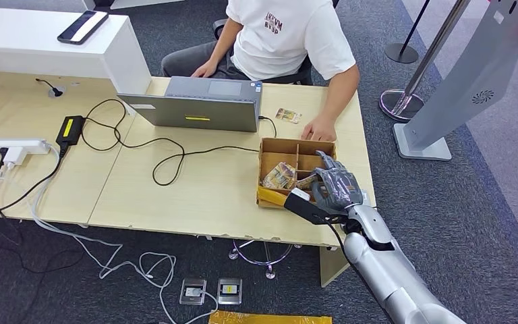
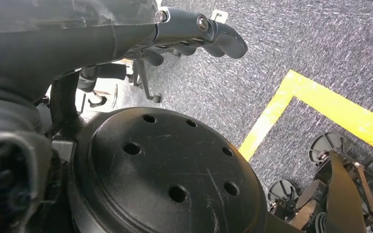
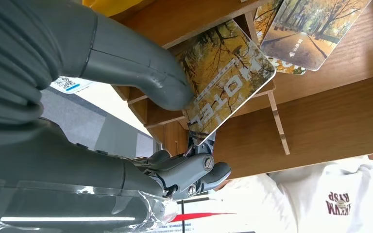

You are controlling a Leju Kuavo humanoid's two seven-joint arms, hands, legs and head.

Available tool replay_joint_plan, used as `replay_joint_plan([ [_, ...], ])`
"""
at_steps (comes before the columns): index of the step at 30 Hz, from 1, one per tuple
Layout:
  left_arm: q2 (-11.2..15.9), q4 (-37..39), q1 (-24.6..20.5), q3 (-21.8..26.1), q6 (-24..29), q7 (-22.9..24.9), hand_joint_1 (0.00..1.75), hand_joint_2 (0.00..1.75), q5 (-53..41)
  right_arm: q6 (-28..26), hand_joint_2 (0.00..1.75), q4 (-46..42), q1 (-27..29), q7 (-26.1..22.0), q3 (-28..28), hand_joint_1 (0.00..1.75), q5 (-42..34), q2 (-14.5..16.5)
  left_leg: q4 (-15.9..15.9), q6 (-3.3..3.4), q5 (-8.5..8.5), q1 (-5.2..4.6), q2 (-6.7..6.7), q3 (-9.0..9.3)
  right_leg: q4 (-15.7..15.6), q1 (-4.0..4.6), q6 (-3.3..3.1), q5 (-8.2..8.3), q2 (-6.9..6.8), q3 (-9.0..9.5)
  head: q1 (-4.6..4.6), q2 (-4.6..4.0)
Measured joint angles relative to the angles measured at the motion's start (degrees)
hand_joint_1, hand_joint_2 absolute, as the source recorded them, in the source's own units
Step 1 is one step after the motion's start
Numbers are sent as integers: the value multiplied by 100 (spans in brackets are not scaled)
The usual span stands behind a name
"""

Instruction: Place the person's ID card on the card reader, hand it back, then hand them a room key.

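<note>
Head view: laptop (image 1: 199, 103) behind wooden tray (image 1: 270, 144)

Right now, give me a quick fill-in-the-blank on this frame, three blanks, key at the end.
1. The right hand pinches a card printed with the word ____.
2. That card comes from the divided wooden ____ on the desk.
3. The person sits behind an open ____.

Missing words: HOTEL; box; laptop
</note>
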Motion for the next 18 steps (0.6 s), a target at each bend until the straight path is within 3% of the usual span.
replay_joint_plan([
  [18, -4, 11, -1, 99, 0, -1, 0, 0, -42, 19, 175, 2, -2, 2, 0, 175, -43, 7, 0, 0, 0, 0, 0, 0, 0, 0, 0, 0, 0, 0, 0, 0],
])
